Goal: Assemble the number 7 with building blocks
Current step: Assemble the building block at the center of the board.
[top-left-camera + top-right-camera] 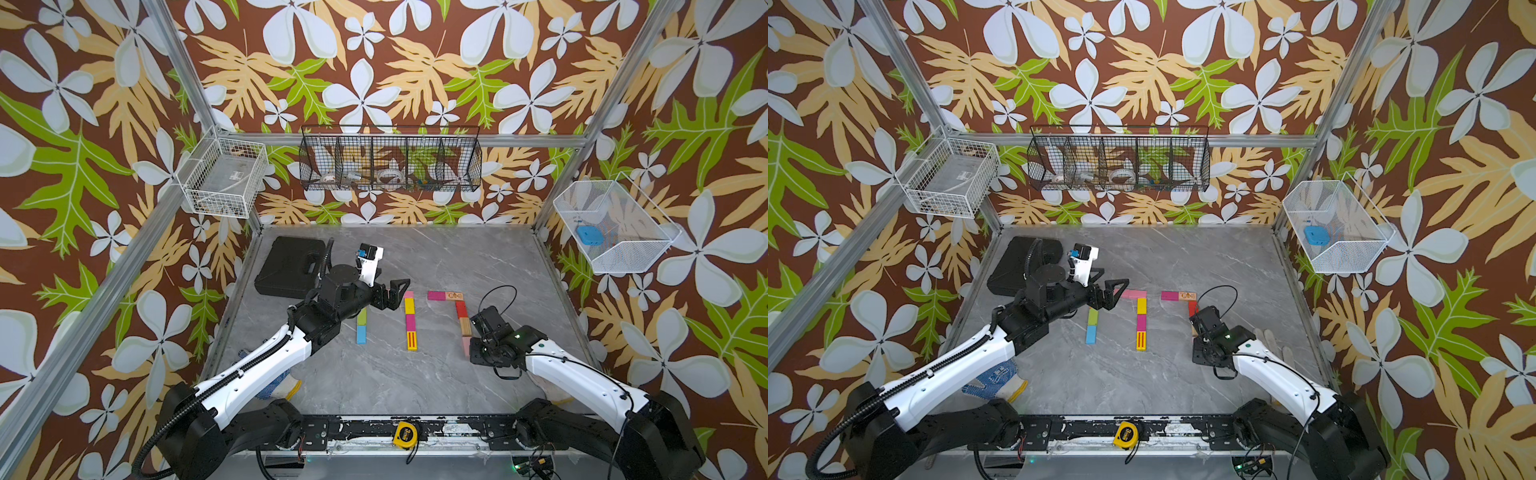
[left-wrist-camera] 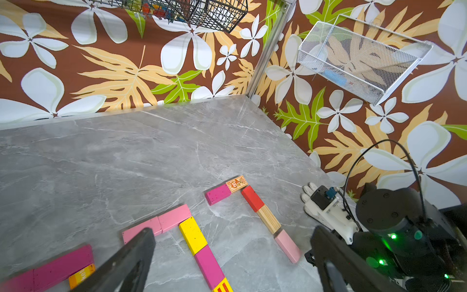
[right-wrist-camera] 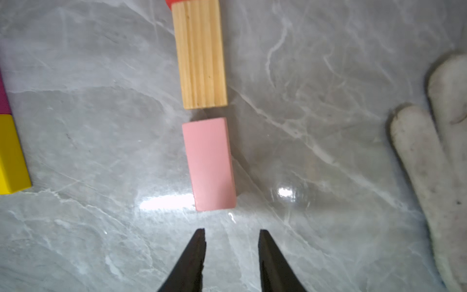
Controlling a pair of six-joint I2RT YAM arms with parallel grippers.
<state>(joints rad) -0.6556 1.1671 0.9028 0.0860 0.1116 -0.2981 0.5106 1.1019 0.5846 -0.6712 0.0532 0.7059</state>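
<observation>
The right hand (image 3: pixel 231 230) hovers low over the desk (image 1: pixel 415 386), toward its right edge. Its jaws stand a narrow gap apart with nothing between them. Just ahead of its tips a pale pink block (image 3: pixel 209 164) lies flat, untouched and slightly skewed. A thin gap parts it from the plain wood block (image 3: pixel 201 54) beyond.

In both top views these two are the near end of a column running toward the back edge. A red block (image 1: pixel 460 309) meets the wood one. At the red block's far end, a printed wood block (image 1: pixel 455 296) and a magenta block (image 1: pixel 436 295) lie end to end, pointing toward the left edge. The five together make the shape of a 7.

Near the middle of the desk lies a second figure of the same shape. A yellow block (image 1: pixel 409 306), a second magenta block (image 1: pixel 410 321) and a striped yellow block (image 1: pixel 412 340) form a line. Two pink blocks (image 2: pixel 174 217) lie crosswise at its far end.

The left hand (image 2: pixel 231 231) hangs above the left end of that pink bar, jaws wide, holding nothing. Toward the left edge from there, a green block (image 1: pixel 362 318) and a blue block (image 1: pixel 361 334) lie end to end. The left wrist view shows further magenta blocks (image 2: pixel 63 268) and an orange block (image 2: pixel 82 274) close under that hand.

A black case (image 1: pixel 286 266) sits in the back left corner. A white glove (image 3: pixel 429 151) lies by the right edge and a blue-and-white glove (image 1: pixel 994 380) near the front left. A yellow tape measure (image 1: pixel 405 434) rests on the rail along the front edge.
</observation>
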